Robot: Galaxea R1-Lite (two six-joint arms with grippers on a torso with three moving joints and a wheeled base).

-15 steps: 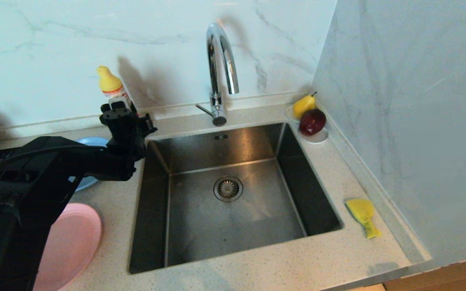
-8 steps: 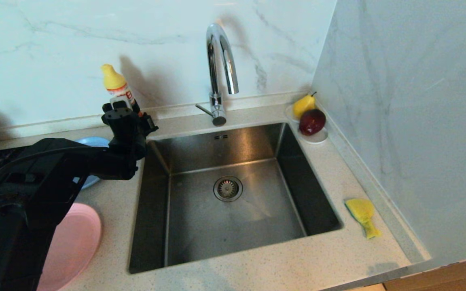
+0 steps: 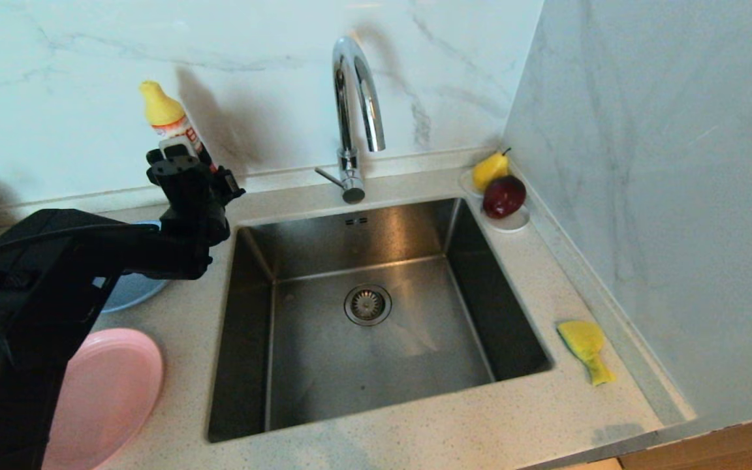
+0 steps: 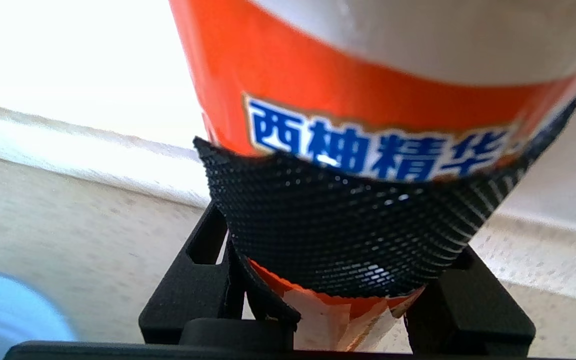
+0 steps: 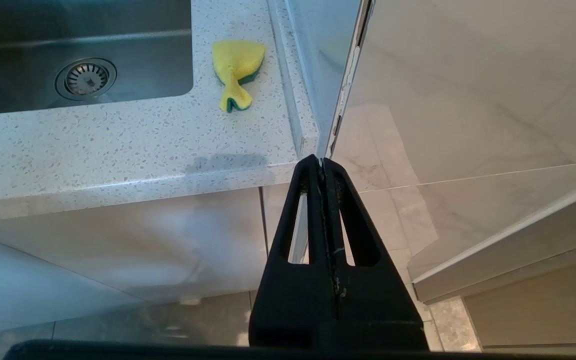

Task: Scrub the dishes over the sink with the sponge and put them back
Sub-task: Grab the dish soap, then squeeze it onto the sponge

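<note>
Here, in the head view, the left gripper (image 3: 183, 171) is clamped around a yellow-capped detergent bottle (image 3: 168, 128) at the back of the counter (image 3: 415, 431), left of the sink (image 3: 376, 307); the blue plate (image 3: 129, 287) and pink plate (image 3: 105, 398) lie below it, while the sponge (image 3: 586, 349) lies right of the basin. The left wrist view shows mesh-padded fingers (image 4: 348, 230) pressed around the orange label. The right wrist view shows the right gripper (image 5: 322, 165) pinched together, empty, below the counter edge.
</note>
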